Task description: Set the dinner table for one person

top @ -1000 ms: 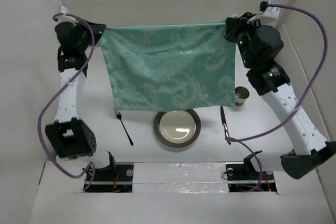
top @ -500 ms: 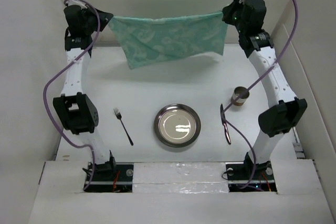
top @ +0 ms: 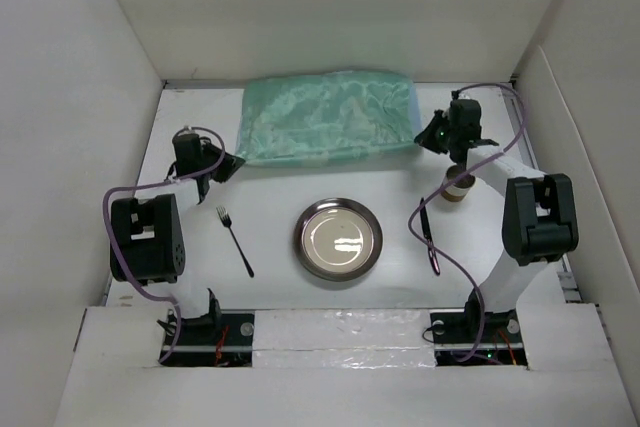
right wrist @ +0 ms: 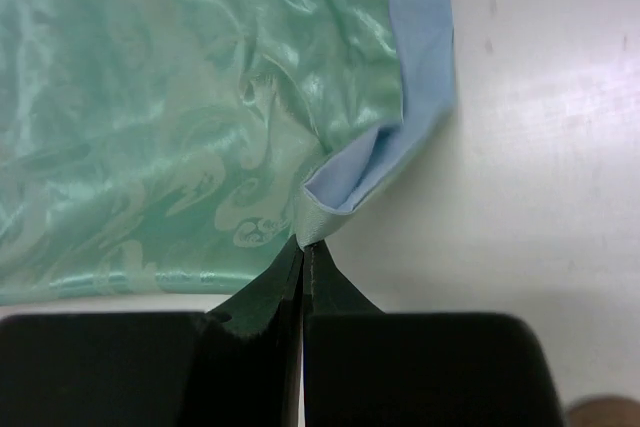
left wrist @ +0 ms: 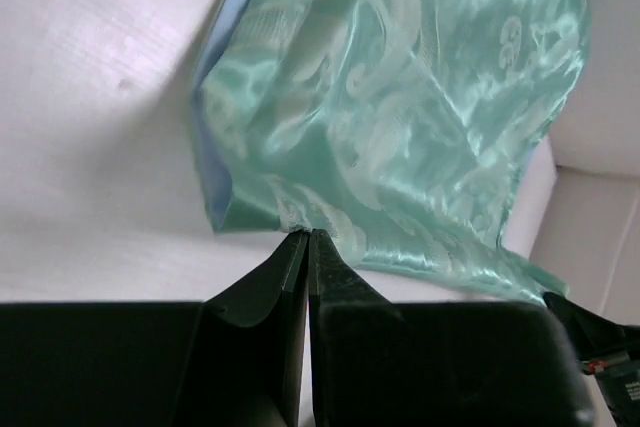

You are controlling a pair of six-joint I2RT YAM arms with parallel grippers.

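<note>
At twelve o'clock from the plate (top: 338,239), the cloth (top: 327,117) is being lowered, left gripper (left wrist: 305,239) and right gripper (right wrist: 303,244) clamped on its corners; arranging likely remains.

I read the cloth (top: 328,117) as satin: glossy teal with paler woven swirls and a duller pale-blue backing at the turned corner. The worktop (top: 270,182) is white, matt and smooth. The plate (top: 338,239) is polished metal, mirror-bright; the fork (top: 236,241) is dark metal. The left end effector (left wrist: 307,237) and right end effector (right wrist: 303,244) are black, matt and plastic-looking.
</note>
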